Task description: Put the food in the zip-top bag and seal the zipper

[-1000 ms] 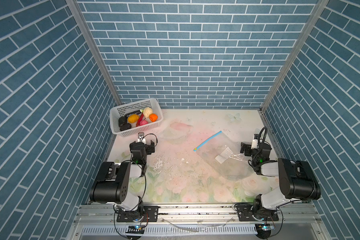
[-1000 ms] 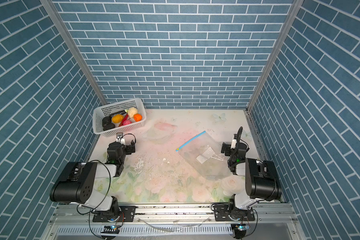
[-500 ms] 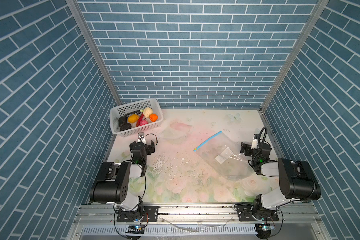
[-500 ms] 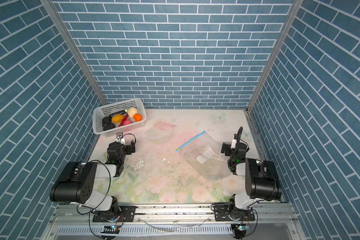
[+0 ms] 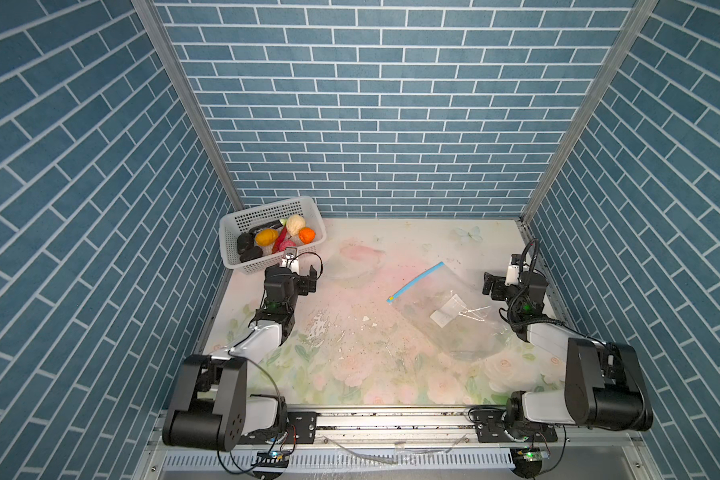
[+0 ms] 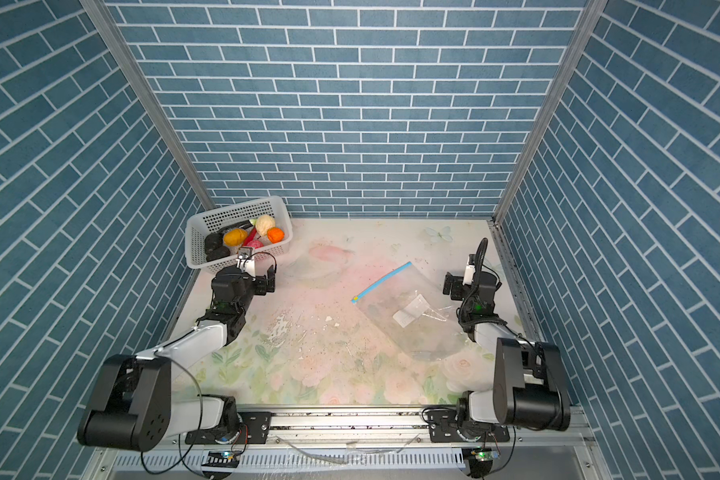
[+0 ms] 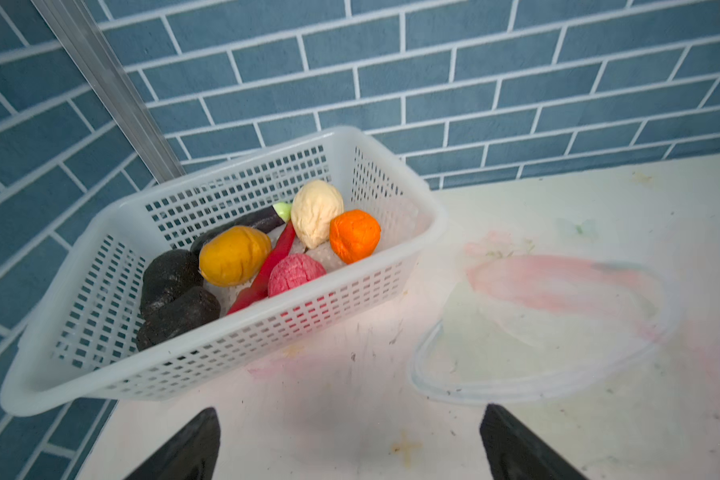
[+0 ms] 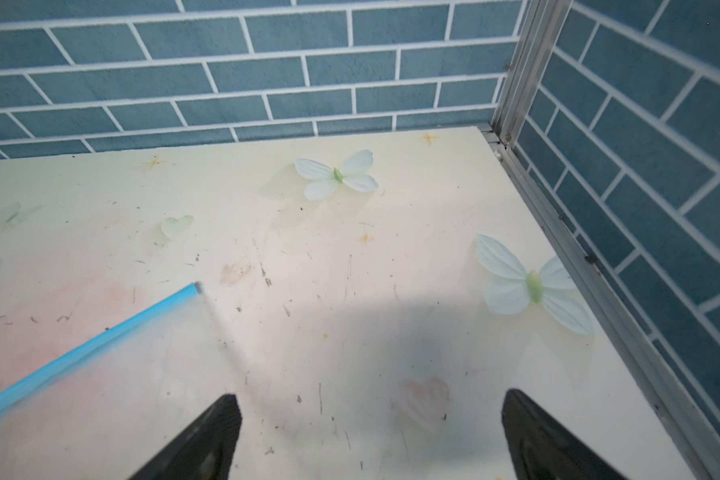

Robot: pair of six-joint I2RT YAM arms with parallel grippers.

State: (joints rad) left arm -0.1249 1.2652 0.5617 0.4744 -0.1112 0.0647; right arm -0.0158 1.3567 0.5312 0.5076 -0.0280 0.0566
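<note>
The food (image 5: 276, 239) (image 6: 246, 239) (image 7: 292, 249) lies in a white perforated basket (image 5: 267, 208) (image 7: 225, 353): yellow-orange, orange, pink and cream lumps, a red chili and black pieces. My left gripper (image 5: 294, 272) (image 6: 248, 274) (image 7: 350, 436) hovers over the mat just in front of the basket, open and empty. The clear zip-top bag (image 5: 454, 320) (image 6: 416, 324) (image 8: 100, 395) lies flat right of centre, its light blue zipper (image 5: 416, 282) (image 6: 381, 282) (image 8: 84, 349) facing left. My right gripper (image 5: 510, 279) (image 6: 470, 283) (image 8: 366, 432) is rising beside the bag's right edge, open and empty.
Blue brick walls close in the back and both sides; the basket is in the back left corner. A metal rail (image 8: 599, 270) runs along the mat's right edge. Small crumbs (image 5: 362, 320) dot the floral mat in the middle.
</note>
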